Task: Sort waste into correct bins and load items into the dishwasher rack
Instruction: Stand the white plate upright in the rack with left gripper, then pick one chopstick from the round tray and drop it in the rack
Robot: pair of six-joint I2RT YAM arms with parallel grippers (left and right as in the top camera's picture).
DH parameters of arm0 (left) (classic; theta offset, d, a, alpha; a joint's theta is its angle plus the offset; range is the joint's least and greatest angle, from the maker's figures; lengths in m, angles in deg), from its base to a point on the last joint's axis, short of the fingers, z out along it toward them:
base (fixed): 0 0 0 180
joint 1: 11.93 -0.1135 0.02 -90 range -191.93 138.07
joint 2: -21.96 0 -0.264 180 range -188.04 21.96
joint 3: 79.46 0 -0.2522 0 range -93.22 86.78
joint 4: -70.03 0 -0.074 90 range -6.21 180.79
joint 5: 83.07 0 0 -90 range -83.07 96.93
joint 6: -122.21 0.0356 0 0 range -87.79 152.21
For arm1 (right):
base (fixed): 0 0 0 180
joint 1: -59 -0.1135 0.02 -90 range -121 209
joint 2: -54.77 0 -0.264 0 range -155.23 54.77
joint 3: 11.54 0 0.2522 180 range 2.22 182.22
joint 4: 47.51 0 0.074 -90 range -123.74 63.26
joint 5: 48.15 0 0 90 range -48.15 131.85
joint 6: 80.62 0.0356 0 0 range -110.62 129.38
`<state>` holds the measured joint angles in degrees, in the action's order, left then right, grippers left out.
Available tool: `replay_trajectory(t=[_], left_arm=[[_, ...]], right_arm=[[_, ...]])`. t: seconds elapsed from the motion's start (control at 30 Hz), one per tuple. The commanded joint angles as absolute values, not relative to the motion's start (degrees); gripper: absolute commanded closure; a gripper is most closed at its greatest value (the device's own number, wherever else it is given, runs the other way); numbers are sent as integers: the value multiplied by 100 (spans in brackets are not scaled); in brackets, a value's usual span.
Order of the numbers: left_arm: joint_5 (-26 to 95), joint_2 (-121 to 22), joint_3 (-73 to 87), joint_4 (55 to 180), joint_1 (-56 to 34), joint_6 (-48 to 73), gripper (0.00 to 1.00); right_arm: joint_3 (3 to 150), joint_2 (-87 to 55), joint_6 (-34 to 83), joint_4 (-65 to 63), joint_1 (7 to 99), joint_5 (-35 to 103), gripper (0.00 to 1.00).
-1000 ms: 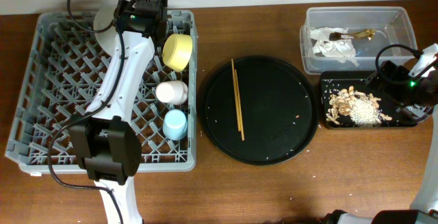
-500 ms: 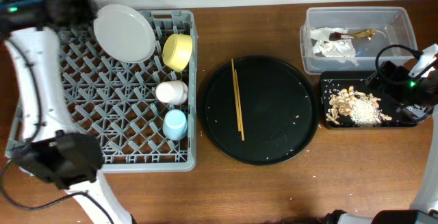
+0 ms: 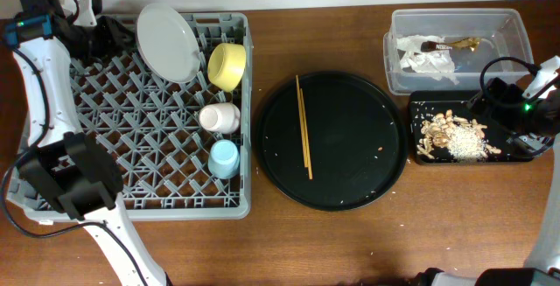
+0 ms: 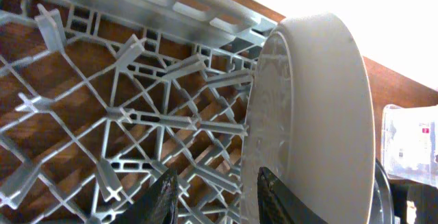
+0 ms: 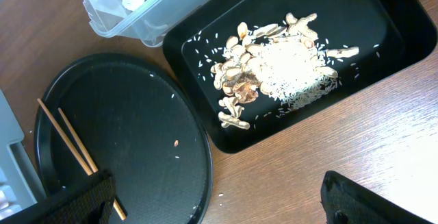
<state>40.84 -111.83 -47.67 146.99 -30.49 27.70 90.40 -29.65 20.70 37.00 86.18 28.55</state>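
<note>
The dishwasher rack (image 3: 131, 159), a large grey crate of upright pegs, sits left of the round black tray (image 3: 350, 172). A white plate (image 3: 169, 41) stands on edge among the pegs at the rack's far side. A yellow bowl (image 3: 227, 66) lies tipped just beside the plate, on the side nearer the round tray. A white cup (image 3: 219, 117) and a light blue cup (image 3: 224, 158) follow in a line down the rack's tray-side edge. Two thin wooden chopsticks (image 3: 304, 127) lie side by side on the round tray, left of its middle.

Right of the round tray and toward the wall, a clear tub (image 3: 507, 32) holds crumpled white tissue (image 3: 427, 59) and a brown-gold wrapper (image 3: 464, 43). A shallow black rectangular tray (image 3: 429, 102), also right of the round tray, carries a heap of beige food scraps (image 3: 453, 137). Everything rests on a brown wooden table (image 3: 350, 242), and a pale wall runs along its far edge.

The left gripper (image 4: 215, 200) hovers over the rack's far left corner, well away from the round tray. Its fingers are parted with only rack grid between them, and the plate's rim lies just beside one finger. The right gripper (image 5: 219, 210) is spread wide and holds nothing. It is above the table by the rectangular tray, with the scraps ahead of its fingers.
</note>
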Motion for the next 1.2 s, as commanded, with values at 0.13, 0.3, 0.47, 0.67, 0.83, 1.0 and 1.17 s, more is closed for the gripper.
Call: replay_trajectory(t=[0.13, 0.3, 0.47, 0.67, 0.83, 1.0, 1.17], left_arm=[[5236, -11216, -5080, 14386, -3065, 2859, 63], [4976, -11179, -6861, 15326, -2752, 2951, 63], [2563, -11221, -7777, 17190, -713, 3159, 62], [661, -11347, -6911, 17391, 1552, 2169, 64], [462, -11347, -4061, 15757, 2258, 1482, 73], [388, -11352, -3010, 14517, 2402, 1240, 78], [399, -11693, -2947, 14318, 2406, 1231, 83]], right_arm=[[9040, -2895, 2008, 3717, 8602, 2905, 3], [9040, -2895, 2010, 3715, 8602, 2905, 3], [9040, -2895, 2008, 3702, 8602, 2907, 3], [9040, -2895, 2008, 3702, 8602, 2905, 1], [9040, -2895, 2008, 3702, 8602, 2905, 2], [9040, -2895, 2006, 3743, 8602, 2907, 1], [9040, -2895, 2006, 3743, 8602, 2907, 1]])
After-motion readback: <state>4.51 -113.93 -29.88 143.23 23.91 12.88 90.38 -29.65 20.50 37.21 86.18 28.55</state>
